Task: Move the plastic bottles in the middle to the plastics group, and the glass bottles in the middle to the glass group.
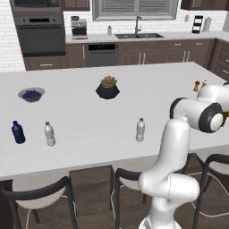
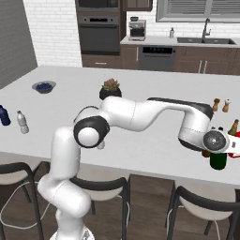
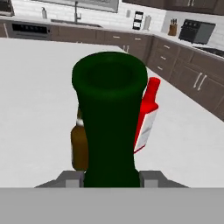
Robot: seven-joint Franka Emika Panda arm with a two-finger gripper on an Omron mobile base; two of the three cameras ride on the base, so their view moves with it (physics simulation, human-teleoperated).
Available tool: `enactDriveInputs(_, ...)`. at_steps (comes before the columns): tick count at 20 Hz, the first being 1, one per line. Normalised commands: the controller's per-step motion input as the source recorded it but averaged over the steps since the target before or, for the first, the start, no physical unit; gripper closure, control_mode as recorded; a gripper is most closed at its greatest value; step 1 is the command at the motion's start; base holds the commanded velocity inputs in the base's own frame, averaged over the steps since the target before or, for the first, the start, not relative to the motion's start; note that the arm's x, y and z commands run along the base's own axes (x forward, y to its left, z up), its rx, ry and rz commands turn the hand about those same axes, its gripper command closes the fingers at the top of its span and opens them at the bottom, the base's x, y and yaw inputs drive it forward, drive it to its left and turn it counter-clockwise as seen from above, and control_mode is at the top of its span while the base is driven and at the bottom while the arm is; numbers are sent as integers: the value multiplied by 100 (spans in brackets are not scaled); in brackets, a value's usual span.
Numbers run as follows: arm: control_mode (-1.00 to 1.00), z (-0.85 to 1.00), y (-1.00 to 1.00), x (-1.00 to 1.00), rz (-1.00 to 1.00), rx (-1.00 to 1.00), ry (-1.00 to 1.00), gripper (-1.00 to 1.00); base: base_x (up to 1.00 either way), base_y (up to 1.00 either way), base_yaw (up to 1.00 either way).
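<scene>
My gripper (image 3: 111, 179) is shut on the dark green wine bottle (image 3: 109, 118), one finger on each side of its body. In the right base view the gripper (image 2: 218, 149) holds that green bottle (image 2: 218, 161) upright at the counter's right end. Close behind it stands a brown glass bottle (image 3: 78, 146), its neck (image 2: 233, 127) rising past my hand. A small clear plastic bottle with a white cap (image 1: 140, 129) stands alone mid-counter. At the left end a dark blue bottle (image 1: 18, 132) and another clear capped bottle (image 1: 49, 134) stand side by side.
A red and white bottle (image 3: 146, 118) stands right beside the green one. Two small shakers (image 2: 216, 104) sit further back. A potted plant (image 1: 107, 87) and a bowl of blueberries (image 1: 31, 94) are on the far half of the island (image 1: 89, 116). Stools line the near edge.
</scene>
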Motion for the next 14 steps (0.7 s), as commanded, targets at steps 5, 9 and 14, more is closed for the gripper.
enactDriveInputs(5,-100,-24,-12,11,0,0,-5,100,0,0,0)
enactDriveInputs(9,-100,-18,-6,28,0,0,0,100,0,0,0)
enactDriveInputs(14,-100,-22,-7,44,0,0,0,100,0,0,0)
